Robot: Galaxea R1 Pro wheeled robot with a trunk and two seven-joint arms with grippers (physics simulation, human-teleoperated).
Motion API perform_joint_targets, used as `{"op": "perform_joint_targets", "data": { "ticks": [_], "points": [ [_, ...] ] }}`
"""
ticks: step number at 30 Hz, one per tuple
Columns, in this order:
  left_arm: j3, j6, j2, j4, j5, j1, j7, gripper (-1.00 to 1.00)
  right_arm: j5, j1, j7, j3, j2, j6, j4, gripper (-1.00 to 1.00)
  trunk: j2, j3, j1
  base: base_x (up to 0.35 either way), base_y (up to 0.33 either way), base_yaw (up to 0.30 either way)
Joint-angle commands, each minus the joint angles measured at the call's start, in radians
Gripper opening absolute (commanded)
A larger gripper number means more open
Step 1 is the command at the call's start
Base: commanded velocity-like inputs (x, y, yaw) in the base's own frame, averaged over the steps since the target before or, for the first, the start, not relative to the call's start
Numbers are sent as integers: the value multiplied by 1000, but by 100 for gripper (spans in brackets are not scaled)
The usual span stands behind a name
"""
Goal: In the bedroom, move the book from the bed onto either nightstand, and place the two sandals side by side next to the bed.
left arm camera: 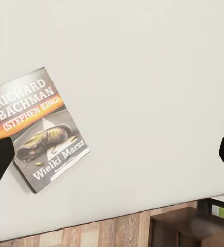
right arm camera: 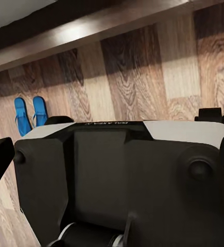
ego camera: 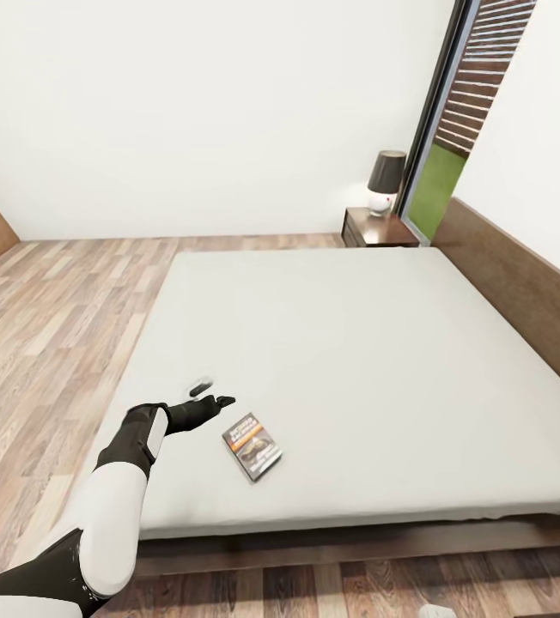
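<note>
Grey mattress: left gripper (ego camera: 211,396), jaws wide and empty, beside the book (ego camera: 252,446) near the bed's (ego camera: 331,343) foot edge; next, close on it.

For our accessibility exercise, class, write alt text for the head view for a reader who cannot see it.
A robot's left gripper hovers open over a large pale grey bed, just beside a small dark paperback book lying flat near the mattress's near edge. Beyond the bed's far corner, a dark nightstand holds a lamp, with wood plank floor alongside.

The book (left arm camera: 35,128) lies flat on the bed (left arm camera: 153,77) beside the open jaws.
</note>
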Motion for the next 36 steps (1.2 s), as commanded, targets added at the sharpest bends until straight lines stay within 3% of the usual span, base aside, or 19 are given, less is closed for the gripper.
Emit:
{"op": "perform_joint_targets", "data": {
  "ticks": [1,36],
  "points": [
    [8,5,-2,-2,-10,-1,-9,100,-4,-1,5,-3,0,2,1,100,-2,-3,1,269,0,0],
    [8,5,-2,-2,-10,-1,-9,100,-4,-1,4,-3,0,2,1,100,-2,-54,1,20,0,0]
  ]
}}
